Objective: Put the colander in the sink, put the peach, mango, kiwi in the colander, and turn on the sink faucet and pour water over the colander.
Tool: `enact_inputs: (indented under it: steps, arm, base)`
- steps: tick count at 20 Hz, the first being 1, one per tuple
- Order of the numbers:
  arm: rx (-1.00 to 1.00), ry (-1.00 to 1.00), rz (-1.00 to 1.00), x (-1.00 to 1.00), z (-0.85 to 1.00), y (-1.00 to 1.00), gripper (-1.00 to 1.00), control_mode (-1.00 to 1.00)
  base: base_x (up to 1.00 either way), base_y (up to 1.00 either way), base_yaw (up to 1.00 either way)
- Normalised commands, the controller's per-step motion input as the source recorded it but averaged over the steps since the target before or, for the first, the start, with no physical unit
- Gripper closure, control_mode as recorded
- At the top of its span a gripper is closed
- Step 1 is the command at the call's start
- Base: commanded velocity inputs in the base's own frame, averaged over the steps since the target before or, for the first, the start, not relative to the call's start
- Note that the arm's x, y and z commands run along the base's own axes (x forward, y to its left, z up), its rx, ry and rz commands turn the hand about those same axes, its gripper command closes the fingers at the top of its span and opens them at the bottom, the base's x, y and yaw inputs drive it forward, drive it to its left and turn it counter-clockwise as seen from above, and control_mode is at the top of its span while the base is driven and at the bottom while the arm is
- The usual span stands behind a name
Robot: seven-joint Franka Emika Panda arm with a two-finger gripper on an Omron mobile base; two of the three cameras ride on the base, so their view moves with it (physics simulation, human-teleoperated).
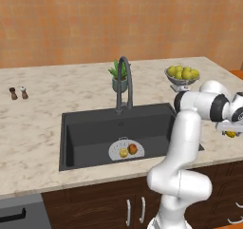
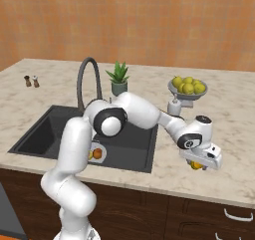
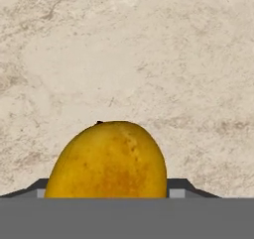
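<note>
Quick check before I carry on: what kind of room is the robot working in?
A kitchen, by the look of it: a marble-look counter with a dark sink, a gooseneck faucet, and wooden cabinets below.

Glossy white arm (image 1: 182,142) (dark joints)

Colander (image 1: 126,150) in sink (image 1: 90,128), mango (image 3: 107,161) in gripper

The counter (image 1: 38,123) looks like polished beige marble with faint veins. The sink (image 1: 90,128) is matt dark grey, the faucet (image 1: 124,83) dull dark metal. The mango (image 3: 109,161) has smooth yellow-orange skin with brown speckles. The cabinet doors (image 1: 95,204) are dark wood with glossy metal handles.
</note>
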Motion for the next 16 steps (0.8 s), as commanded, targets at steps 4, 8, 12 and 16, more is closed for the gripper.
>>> enact_inputs:
  steps: [4, 8, 12, 16]
  arm:
    - [0.00, -0.17, 0.01, -0.28, 0.01, 0.43, 1.00, -1.00]
    - [0.01, -0.11, 0.02, -0.48, 0.30, 0.88, 1.00, -1.00]
    - [0.10, -0.03, 0.00, -0.23, 0.41, 0.88, 1.00, -1.00]
    - [0.12, 0.00, 0.00, 0.02, 0.42, 0.90, 1.00, -1.00]
  base:
    - [0.00, 0.00, 0.00]
    - [0.00, 0.00, 0.00]
    - [0.00, 0.00, 0.00]
    - [0.00, 0.00, 0.00]
